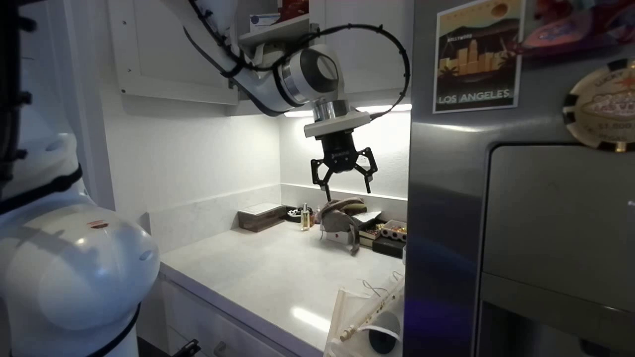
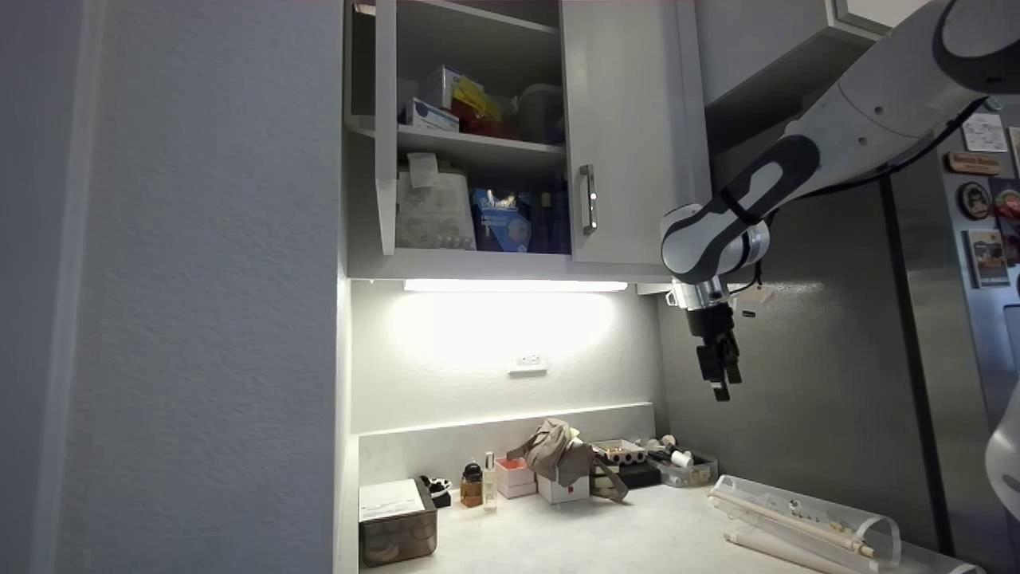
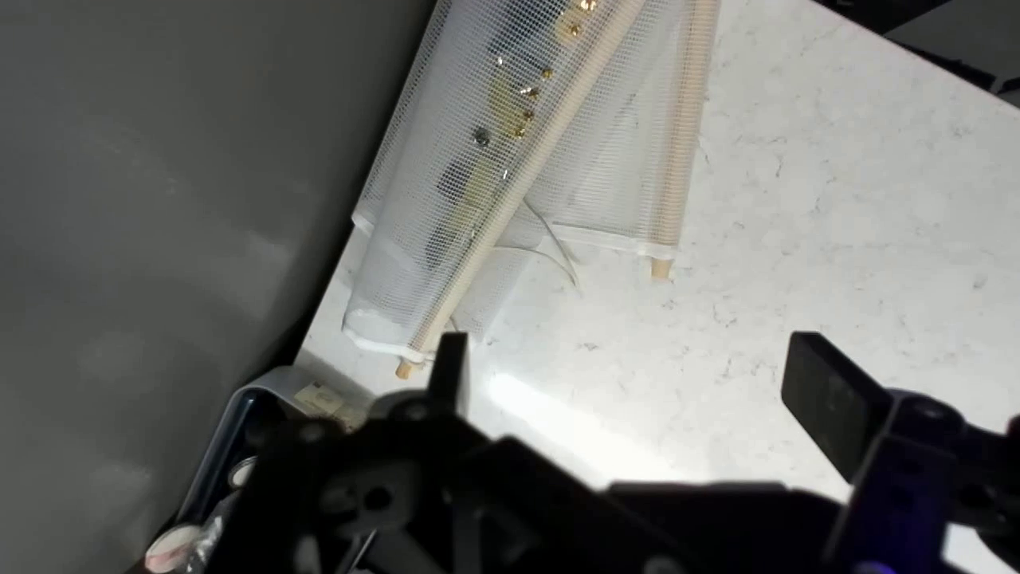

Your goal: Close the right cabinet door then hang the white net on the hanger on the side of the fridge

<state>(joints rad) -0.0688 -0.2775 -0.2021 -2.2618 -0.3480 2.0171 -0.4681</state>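
Stainless-steel fridge (image 1: 446, 188), bordered by the pale tabletop (image 1: 233, 277); right cabinet door (image 2: 629, 143), closed, near the fridge's upper part; white net (image 3: 590, 175), bearing wooden rods (image 3: 681, 127), on the tabletop just beside the fridge; black pincer (image 1: 349, 196), jaws well apart, raised near the fridge.

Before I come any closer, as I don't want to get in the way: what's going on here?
A robot arm has its gripper hanging open above the counter, holding nothing. The right cabinet door looks shut, while the left door stands open. The white net, with its wooden rods, lies on the counter beside the fridge, not yet hung. Hanging it on the fridge's side is probably what comes next.
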